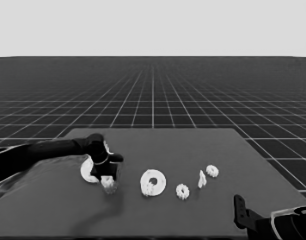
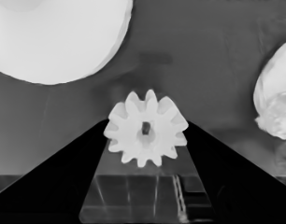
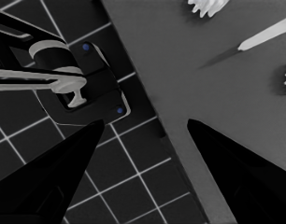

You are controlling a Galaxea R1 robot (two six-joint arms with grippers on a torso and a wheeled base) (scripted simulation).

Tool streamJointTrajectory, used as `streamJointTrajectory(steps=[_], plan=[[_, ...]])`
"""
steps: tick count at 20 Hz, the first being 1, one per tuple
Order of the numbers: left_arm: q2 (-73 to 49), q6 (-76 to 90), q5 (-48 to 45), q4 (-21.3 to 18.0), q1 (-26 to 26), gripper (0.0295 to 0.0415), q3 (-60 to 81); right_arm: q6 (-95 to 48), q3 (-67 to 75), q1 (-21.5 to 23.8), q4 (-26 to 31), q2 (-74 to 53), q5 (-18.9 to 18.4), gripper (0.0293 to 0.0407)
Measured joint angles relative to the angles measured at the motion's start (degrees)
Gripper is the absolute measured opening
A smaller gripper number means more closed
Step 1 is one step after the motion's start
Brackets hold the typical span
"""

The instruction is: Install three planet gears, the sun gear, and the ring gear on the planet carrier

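1. The left claw (image 1: 109, 176) reaches over the left part of the desk (image 1: 193, 150), its fingers (image 2: 63, 182) closed on a small toothed gear (image 2: 146, 129) seated between the tips.
2. Just behind it lies the larger round part (image 1: 86, 170), partly hidden by the arm.
3. The smaller round part (image 1: 153, 182) sits mid-desk, apparently with a gear already on it.
4. To its right lie another gear (image 1: 182, 191), a thin white piece (image 1: 201, 179) and a further gear (image 1: 212, 171).
5. The right claw (image 3: 145, 126) waits, spread and empty, at the desk's near right corner.
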Motion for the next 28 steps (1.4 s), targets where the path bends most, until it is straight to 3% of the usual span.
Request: streamJointTrajectory(steps=[3, 8, 10, 12, 18, 21, 28], plan=[[-0.45, -0.61, 1.27, -3.41, -3.82, 0.0312, 1.29, 0.0, 0.0, 0.0, 0.0, 0.0, 0.0, 0.0385], [-0.5, -0.66, 1.54, -4.26, -4.65, 0.0312, 1.42, 0.0, 0.0, 0.0, 0.0, 0.0, 0.0, 0.0385], [20.12, -5.12, 2.79, -5.2, -5.9, 0.0312, -16.15, 0.0, 0.0, 0.0, 0.0, 0.0, 0.0, 0.0385], [29.82, -1.75, 2.25, -5.7, -6.18, 0.0312, -27.85, 0.0, 0.0, 0.0, 0.0, 0.0, 0.0, 0.0385], [34.84, 1.52, 1.78, -6.0, -6.2, 0.0312, -36.08, 0.0, 0.0, 0.0, 0.0, 0.0, 0.0, 0.0385], [36.62, 4.44, -1.39, -0.2, 0.46, 0.0312, -41.39, 0.0, 0.0, 0.0, 0.0, 0.0, 0.0, 0.0385], [37.33, 5.52, -2.45, 1.06, 1.95, 0.0312, -43.46, 0.0, 0.0, 0.0, 0.0, 0.0, 0.0, 0.0385]])
